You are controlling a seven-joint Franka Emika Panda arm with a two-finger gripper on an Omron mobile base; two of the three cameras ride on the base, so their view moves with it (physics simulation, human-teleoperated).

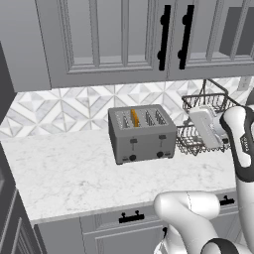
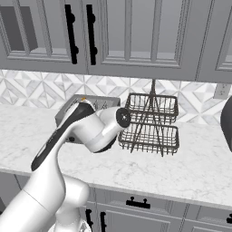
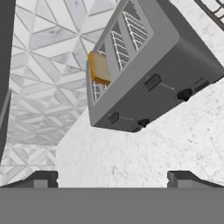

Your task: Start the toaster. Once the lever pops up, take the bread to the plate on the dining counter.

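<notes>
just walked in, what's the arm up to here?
The arm is lined up on the toaster on the marble counter, with nothing held. The gripper hangs clear of the toaster with its jaws wide open. A bread slice stands in the second slot from the left. Both slider tabs, including the lever, sit at the top of their tracks, so toasting looks not yet started.

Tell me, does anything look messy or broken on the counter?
Nothing stands out. The toaster sits flat on the marble counter, the bread stands upright in one slot, and the wire rack beside it is upright. No spills or damage show.
</notes>
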